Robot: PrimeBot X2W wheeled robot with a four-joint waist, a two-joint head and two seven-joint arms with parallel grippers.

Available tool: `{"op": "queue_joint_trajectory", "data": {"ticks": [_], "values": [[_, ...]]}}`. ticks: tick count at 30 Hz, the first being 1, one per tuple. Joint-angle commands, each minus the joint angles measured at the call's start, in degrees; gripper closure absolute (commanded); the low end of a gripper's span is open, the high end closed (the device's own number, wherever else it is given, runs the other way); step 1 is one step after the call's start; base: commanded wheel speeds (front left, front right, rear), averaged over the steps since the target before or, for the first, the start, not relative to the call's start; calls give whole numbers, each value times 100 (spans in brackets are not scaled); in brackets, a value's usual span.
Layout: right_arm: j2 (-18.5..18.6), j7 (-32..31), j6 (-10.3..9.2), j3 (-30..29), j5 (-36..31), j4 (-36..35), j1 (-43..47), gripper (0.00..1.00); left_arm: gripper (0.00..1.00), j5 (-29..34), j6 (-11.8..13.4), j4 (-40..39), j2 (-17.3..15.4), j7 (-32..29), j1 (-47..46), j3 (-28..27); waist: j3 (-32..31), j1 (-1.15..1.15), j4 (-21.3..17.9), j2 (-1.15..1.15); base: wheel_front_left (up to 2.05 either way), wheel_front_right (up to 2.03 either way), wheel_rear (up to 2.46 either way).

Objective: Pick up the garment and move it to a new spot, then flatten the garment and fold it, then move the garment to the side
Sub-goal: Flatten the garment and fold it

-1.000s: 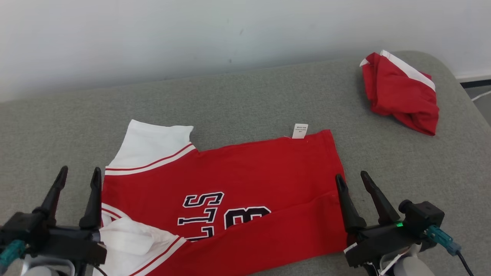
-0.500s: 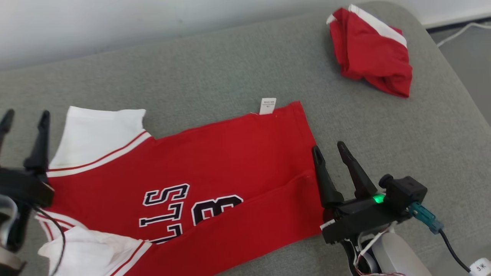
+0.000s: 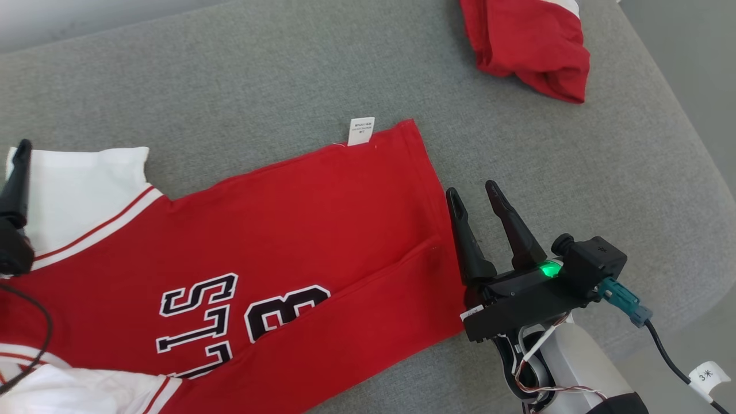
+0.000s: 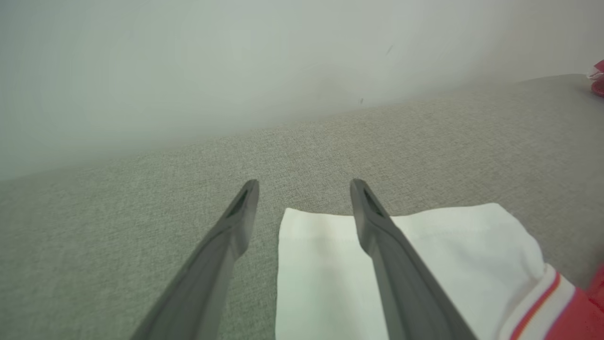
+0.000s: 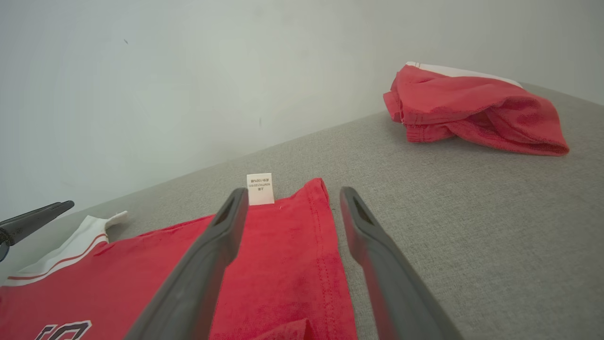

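straddling garment (image 3: 299,230) edge, right gripper (image 3: 471,190) fingers apart

The robot's right gripper (image 3: 471,190) carried two long, dark, tapering fingers (image 3: 468,247) on a black base, where a green light (image 3: 546,268) glowed beside a boxy black camera housing (image 3: 589,261). A teal plug (image 3: 624,299) fed a black cable (image 3: 667,356) that bore a white tag (image 3: 708,376) marked "3". Thin red and white wires (image 3: 522,361) ran along the pale forearm (image 3: 581,362). The left gripper (image 4: 304,185) had matching grey-black fingers, each with a narrow slot near its tip, and a thin black cord (image 3: 49,336) trailed from it.
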State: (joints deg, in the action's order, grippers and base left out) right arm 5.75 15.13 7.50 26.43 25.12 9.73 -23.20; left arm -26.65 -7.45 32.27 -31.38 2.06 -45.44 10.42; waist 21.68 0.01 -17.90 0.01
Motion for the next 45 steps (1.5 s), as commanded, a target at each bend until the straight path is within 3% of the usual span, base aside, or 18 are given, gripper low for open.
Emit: {"op": "queue_joint_trajectory", "data": {"ticks": [1, 13, 14, 16, 23, 30, 45], "values": [[-25, 7, -1, 10, -30, -4, -45, 0, 0, -36, 0, 62, -62, 10, -46, 10, 104, -1, -103, -1, 0, 0, 0], [-81, 7, -1, -23, -49, -9, -90, 0, 0, -266, 0, 1062, -253, 32, -451, 454, 321, -1, -220, -1, 0, 0, 0], [-85, 7, -1, -27, -57, -5, -94, 0, 40, -288, 0, 1101, -243, 60, -473, 498, 327, -1, -216, -1, 0, 0, 0], [-89, 7, -1, -22, -75, 22, -113, 0, 100, -348, 0, 1169, -190, 141, -549, 614, 324, -1, -187, -1, 0, 0, 0], [22, 7, -1, 9, -90, 264, -315, 0, 100, -522, -1, 1184, -144, 325, -689, 925, 233, -1, -57, -1, 0, 0, 0], [105, -158, -1, 62, 89, 1289, -1190, 0, 100, -677, -1, 1131, -167, 558, -762, 1201, 133, -1, 72, -1, 0, 0, 0], [-107, -662, -1, 344, 454, 3580, -2922, 0, 100, -864, -1, 902, -115, 813, -964, 1592, 282, -1, 408, -1, 0, 0, 0]]}}
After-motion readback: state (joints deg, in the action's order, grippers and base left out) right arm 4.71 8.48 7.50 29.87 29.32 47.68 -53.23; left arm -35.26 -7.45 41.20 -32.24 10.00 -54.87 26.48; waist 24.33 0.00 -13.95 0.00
